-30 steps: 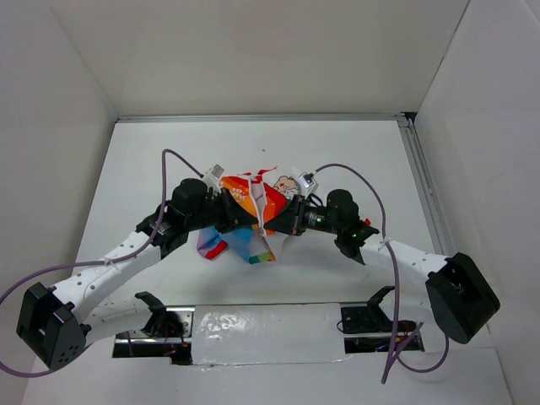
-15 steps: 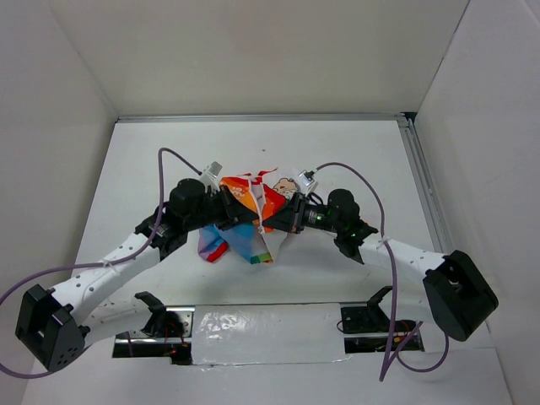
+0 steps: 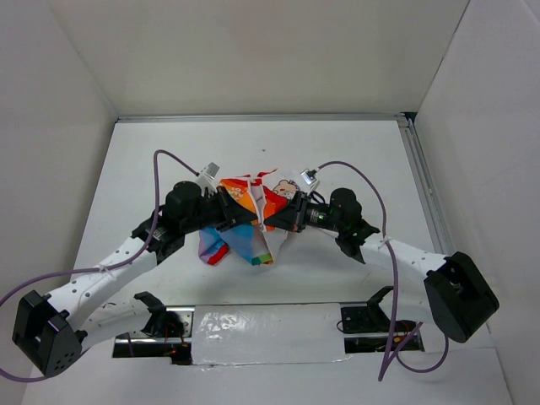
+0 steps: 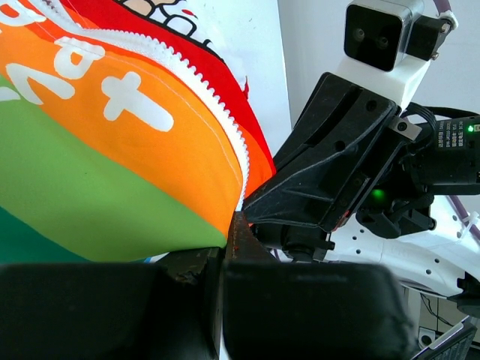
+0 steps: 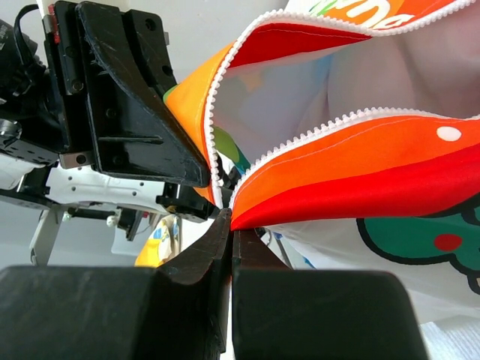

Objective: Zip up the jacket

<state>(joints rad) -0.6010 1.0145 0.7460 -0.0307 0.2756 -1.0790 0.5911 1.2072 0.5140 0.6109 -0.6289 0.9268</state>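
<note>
- While both my claws pinched its open front, the jacket [image 3: 246, 218] hung bunched between them over the middle of the table [image 3: 346, 156], its rainbow panel drooping toward the surface
- My left claw [image 4: 227, 240] was clenched on the orange hem corner, and my right claw [image 5: 229, 232] was clenched on the red-orange edge opposite
- The two rows of white zipper teeth [image 5: 322, 126] gaped apart, not yet meshed
- As I judged it, a tug could slip the thin hem out of my shut fingers, and my claws, almost touching, could knock each other and skew the teeth
- The tabletop was plain matte white, with a metal rail [image 3: 420, 190] along its right side and bare white walls [image 3: 253, 59] around it
</note>
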